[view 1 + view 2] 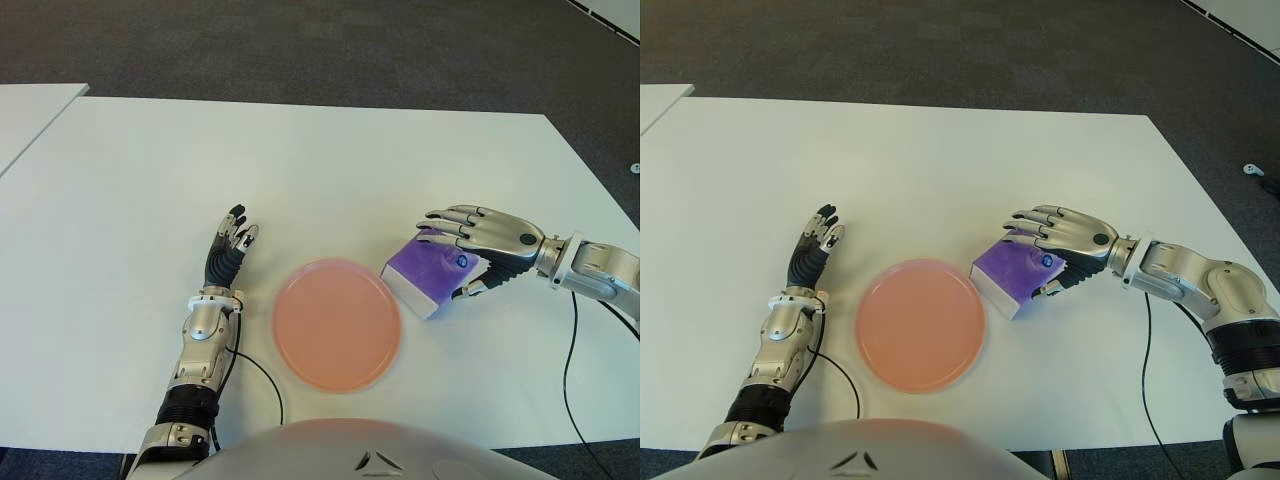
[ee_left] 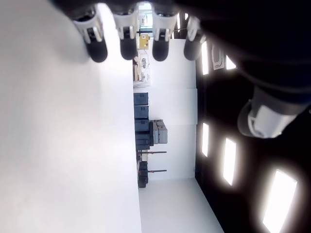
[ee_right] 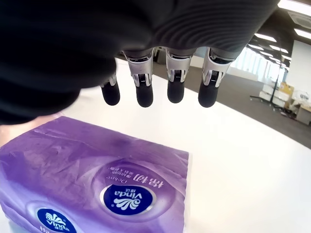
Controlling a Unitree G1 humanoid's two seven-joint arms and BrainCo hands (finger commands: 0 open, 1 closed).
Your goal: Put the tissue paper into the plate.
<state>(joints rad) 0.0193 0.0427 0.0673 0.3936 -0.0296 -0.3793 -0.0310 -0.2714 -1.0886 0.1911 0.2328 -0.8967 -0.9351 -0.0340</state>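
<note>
A purple tissue pack [image 1: 425, 275] lies tilted on the white table [image 1: 300, 170], just right of the round pink plate [image 1: 337, 322], which holds nothing. My right hand [image 1: 447, 258] reaches in from the right and hovers over the pack. In the right wrist view its fingertips [image 3: 144, 96] are spread above the pack [image 3: 97, 184] with table showing between them, so the hand is open. The thumb sits by the pack's near right side. My left hand [image 1: 232, 240] shows left of the plate, fingers straight and open, holding nothing.
A black cable [image 1: 262, 375] runs on the table between my left arm and the plate. Another cable [image 1: 570, 370] trails from my right wrist. A second white table [image 1: 30, 110] stands at far left. Dark carpet lies beyond the table's far edge.
</note>
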